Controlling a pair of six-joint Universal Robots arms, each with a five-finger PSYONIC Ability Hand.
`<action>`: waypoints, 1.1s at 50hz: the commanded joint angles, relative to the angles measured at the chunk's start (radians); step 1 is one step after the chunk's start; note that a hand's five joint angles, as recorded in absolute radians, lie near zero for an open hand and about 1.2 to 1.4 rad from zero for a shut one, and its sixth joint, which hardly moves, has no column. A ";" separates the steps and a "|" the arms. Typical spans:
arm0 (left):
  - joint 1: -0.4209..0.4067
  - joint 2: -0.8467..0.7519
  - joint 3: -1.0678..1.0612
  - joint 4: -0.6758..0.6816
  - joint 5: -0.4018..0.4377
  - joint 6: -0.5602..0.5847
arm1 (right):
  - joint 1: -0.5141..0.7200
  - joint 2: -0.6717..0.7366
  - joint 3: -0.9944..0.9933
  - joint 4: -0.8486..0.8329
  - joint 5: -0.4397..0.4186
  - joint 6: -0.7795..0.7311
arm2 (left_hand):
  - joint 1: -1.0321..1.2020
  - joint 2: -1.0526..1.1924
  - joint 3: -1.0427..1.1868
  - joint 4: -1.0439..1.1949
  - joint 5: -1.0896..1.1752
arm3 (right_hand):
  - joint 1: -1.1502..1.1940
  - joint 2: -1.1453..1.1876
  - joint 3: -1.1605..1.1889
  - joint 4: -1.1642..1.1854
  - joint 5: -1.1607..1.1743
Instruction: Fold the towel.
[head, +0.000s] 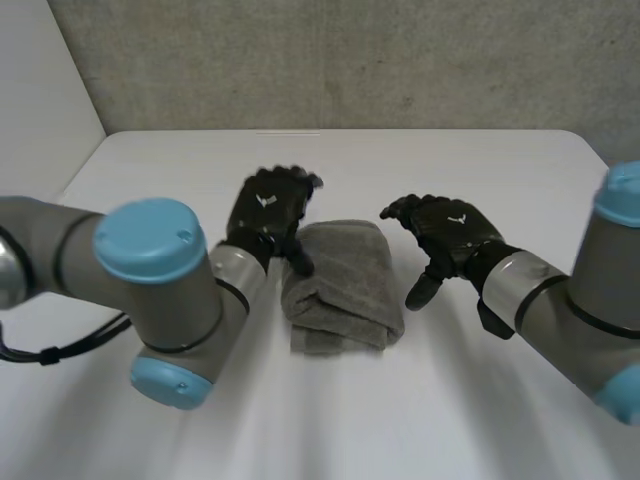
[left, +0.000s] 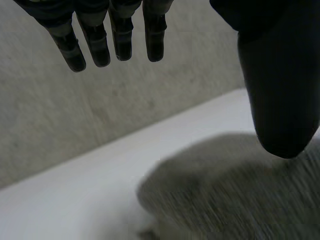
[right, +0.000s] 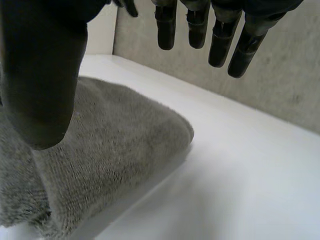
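Observation:
A grey towel (head: 343, 285) lies folded into a thick narrow bundle in the middle of the white table (head: 470, 170). My left hand (head: 265, 215) hovers at the towel's far left corner, fingers straight, thumb over the cloth, holding nothing. In the left wrist view the towel (left: 235, 190) lies below the thumb (left: 282, 90) and the fingers (left: 120, 40) are spread. My right hand (head: 445, 235) hangs just right of the towel, open and apart from it. In the right wrist view the towel (right: 110, 155) lies under the thumb (right: 42, 85).
A grey concrete wall (head: 350, 60) stands behind the table's far edge. Bare table surface lies on both sides of the towel and in front of it.

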 joint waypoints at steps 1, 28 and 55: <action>-0.008 -0.071 -0.029 -0.007 0.000 0.011 | 0.022 0.187 -0.120 -0.007 0.007 0.074 | -0.090 -0.057 -0.051 -0.059 -0.039 | -0.075 -0.078 -0.043 -0.076 -0.063; 0.004 0.042 -0.089 -0.053 -0.012 0.031 | 0.077 0.157 -0.154 -0.035 0.079 -0.005 | -0.096 -0.063 -0.051 -0.059 -0.045 | -0.075 -0.078 -0.043 -0.076 -0.063; 0.177 0.387 0.029 -0.330 -0.090 -0.015 | -0.055 -0.200 -0.143 -0.003 0.343 -0.004 | -0.081 -0.048 -0.051 -0.059 -0.030 | -0.075 -0.078 -0.043 -0.076 -0.063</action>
